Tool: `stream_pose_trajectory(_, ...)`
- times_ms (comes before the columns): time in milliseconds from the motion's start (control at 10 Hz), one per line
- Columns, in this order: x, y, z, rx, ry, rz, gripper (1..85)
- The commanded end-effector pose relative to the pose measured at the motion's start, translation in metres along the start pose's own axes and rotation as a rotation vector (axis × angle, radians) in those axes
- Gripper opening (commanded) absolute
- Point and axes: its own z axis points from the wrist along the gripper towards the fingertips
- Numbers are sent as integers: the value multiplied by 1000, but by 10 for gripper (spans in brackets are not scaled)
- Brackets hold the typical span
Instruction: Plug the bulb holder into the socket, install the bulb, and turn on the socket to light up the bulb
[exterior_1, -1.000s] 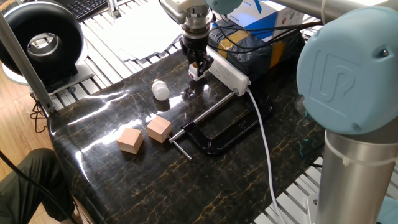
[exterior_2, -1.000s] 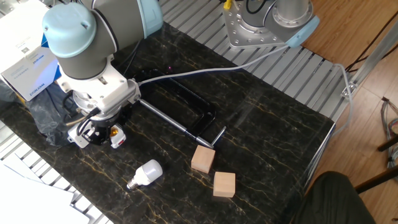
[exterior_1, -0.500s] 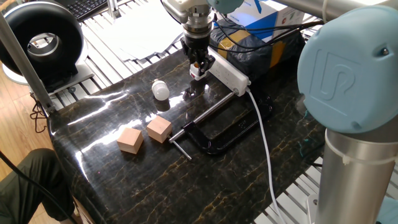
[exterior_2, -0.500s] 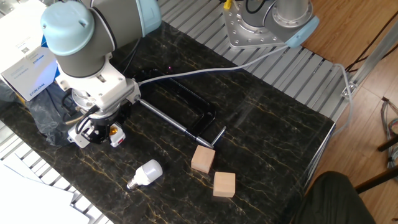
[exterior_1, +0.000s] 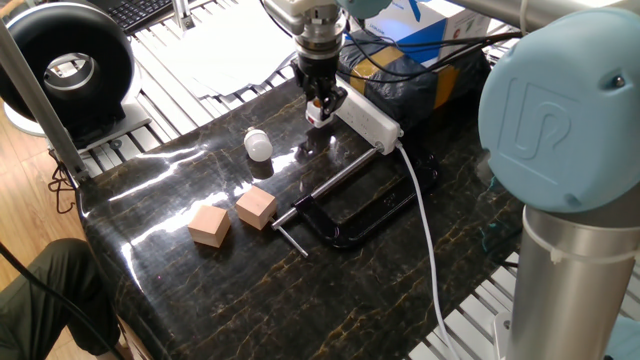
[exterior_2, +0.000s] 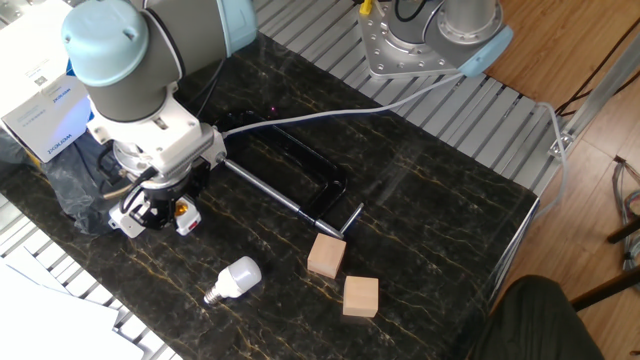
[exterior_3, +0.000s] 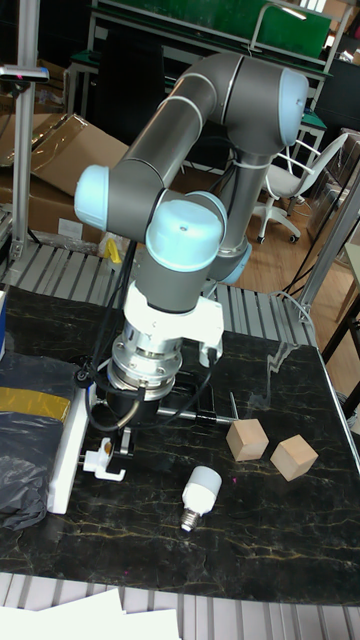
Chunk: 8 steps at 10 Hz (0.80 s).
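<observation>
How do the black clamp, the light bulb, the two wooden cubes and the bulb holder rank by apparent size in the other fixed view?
1. Black clamp, clearly largest.
2. Light bulb and the two wooden cubes: too alike to rank.
3. Bulb holder, smallest, partly hidden in the gripper.

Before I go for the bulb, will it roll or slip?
The bulb lies on its side on the glossy dark table; its rounded globe would likely roll if nudged. Smooth white shell looks slippery and probably fragile, so grip gently.
</observation>
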Motion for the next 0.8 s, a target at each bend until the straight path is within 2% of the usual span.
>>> stream_pose_trajectory(0, 3, -2, -1, 3, -9, 4, 10)
stream_pose_trajectory(700, 8, -3, 3, 12, 3, 0, 10)
